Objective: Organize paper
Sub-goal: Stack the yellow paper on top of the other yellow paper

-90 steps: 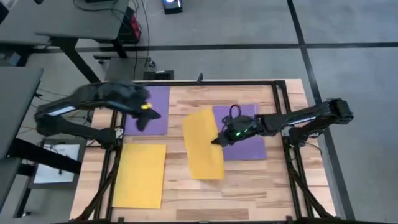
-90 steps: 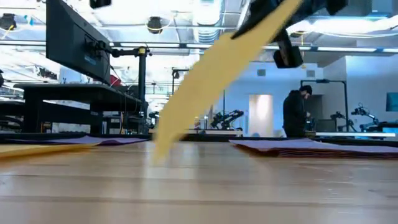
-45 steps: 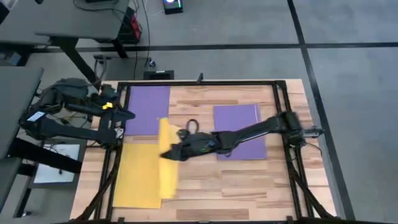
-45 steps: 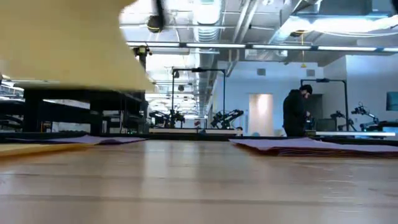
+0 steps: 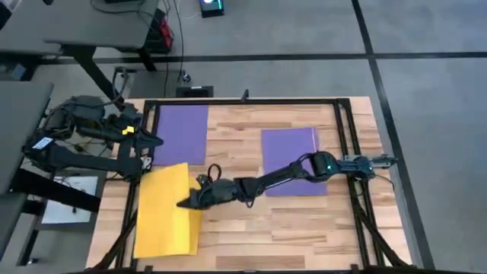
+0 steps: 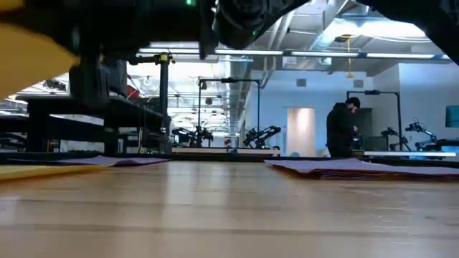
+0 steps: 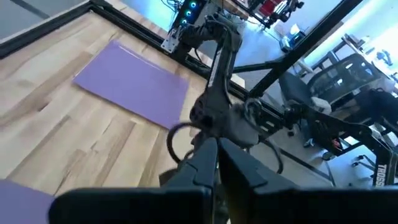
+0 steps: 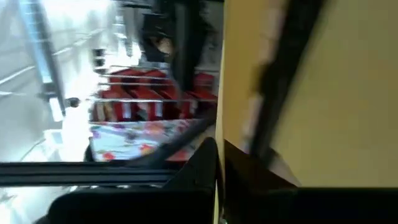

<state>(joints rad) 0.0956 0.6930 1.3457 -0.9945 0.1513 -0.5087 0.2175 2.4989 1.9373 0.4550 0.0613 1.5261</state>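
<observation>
Pinching a yellow sheet [image 5: 169,199] between the pressed-together fingers of the right gripper [image 5: 187,204], at the sheet's edge nearest the table's middle (yellow fills most of the right wrist view, edge-on between the two dark fingers [image 8: 205,163]). Lying over a second yellow sheet [image 5: 160,242] at the table's front left corner, the upper one skewed a little and lifted at the held edge. Stretched long and low across the wooden table [image 5: 251,228] from the right edge, the right arm, wrist just above the boards. Resting flat at the back left corner, one purple sheet [image 5: 182,134]; right of centre, another purple sheet [image 5: 288,156] partly under the right arm's forearm. Pulled back off the table's left edge, the left gripper [image 5: 149,141], just beside the purple sheet's outer edge, fingers closed together with nothing between them, elbow folded out over the floor.
</observation>
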